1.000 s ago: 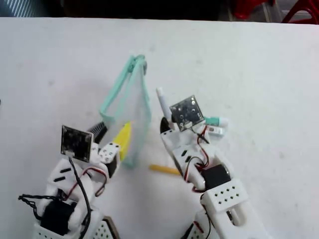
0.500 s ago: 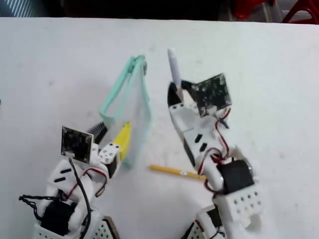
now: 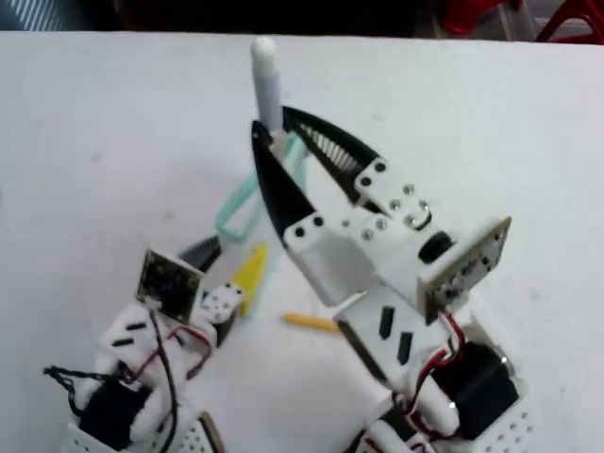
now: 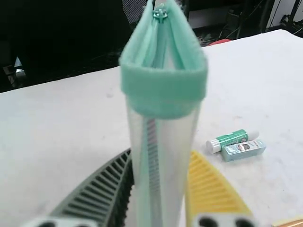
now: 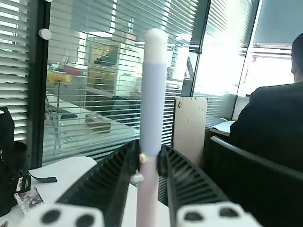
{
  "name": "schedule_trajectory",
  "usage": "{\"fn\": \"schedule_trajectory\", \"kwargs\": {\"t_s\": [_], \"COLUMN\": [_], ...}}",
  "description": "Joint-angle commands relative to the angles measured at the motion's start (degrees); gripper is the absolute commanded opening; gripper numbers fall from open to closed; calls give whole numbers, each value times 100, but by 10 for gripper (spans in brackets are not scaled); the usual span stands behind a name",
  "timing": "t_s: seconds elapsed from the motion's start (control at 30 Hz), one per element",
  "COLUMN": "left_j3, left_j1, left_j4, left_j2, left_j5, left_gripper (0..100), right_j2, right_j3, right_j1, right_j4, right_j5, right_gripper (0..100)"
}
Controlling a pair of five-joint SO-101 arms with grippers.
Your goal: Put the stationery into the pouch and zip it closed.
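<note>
High view, table (image 3: pixel 85 113): white, with both arms at its near edge.
High view, left gripper (image 3: pixel 234 250): near the table's near edge, left of the middle. Its jaws, one dark and one yellow, are clamped on the near end of the pouch.
High view, pouch (image 3: pixel 247 198): clear with mint trim, standing on edge about mid-table. It runs from the left gripper toward the far edge and is partly hidden behind the right arm.
High view, right gripper (image 3: pixel 272 123): raised over the pouch's far end, its black jaws pinched on the pen.
High view, pen (image 3: pixel 267 80): white and pale lilac, held upright clear of the table, with its capped end pointing up.
High view, pencil (image 3: pixel 311 322): yellow, lying flat toward the near edge between the two arms, with one end hidden under the right arm.
Left wrist view, left gripper (image 4: pixel 161 156): jaws closed against both clear sides of the pouch.
Left wrist view, pouch (image 4: pixel 161 90): upright, with its mint edges parted at the near end and meeting at the zip pull (image 4: pixel 160 13).
Left wrist view, glue stick (image 4: pixel 232 138): green and white, lying on the table on the yellow jaw's side of the pouch.
Left wrist view, small box (image 4: pixel 244 150): teal, just beside the glue stick.
Right wrist view, right gripper (image 5: pixel 149 151): jaws tight on the pen.
Right wrist view, pen (image 5: pixel 152 94): upright, rising well past the jaw tips.
Right wrist view, blinds (image 5: pixel 94 56): across the windows behind.
</note>
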Motion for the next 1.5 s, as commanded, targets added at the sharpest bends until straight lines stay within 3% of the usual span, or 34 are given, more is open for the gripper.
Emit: {"fn": "schedule_trajectory", "kwargs": {"t_s": [0.0,0.4,0.8,1.47], "left_j3": [79,105,123,176], "left_j1": [101,92,92,92], "left_j4": [44,-35,-35,-44], "left_j2": [57,57,57,57], "left_j5": [-44,-70,-44,-35], "left_gripper": [155,155,155,155], "right_j2": [110,1341,690,57], "right_j3": [26,114,1160,633], "right_j1": [-48,-356,-356,-136], "right_j4": [-207,-382,75,242], "right_j5": [-35,-35,-35,-35], "right_gripper": [17,17,17,17]}}
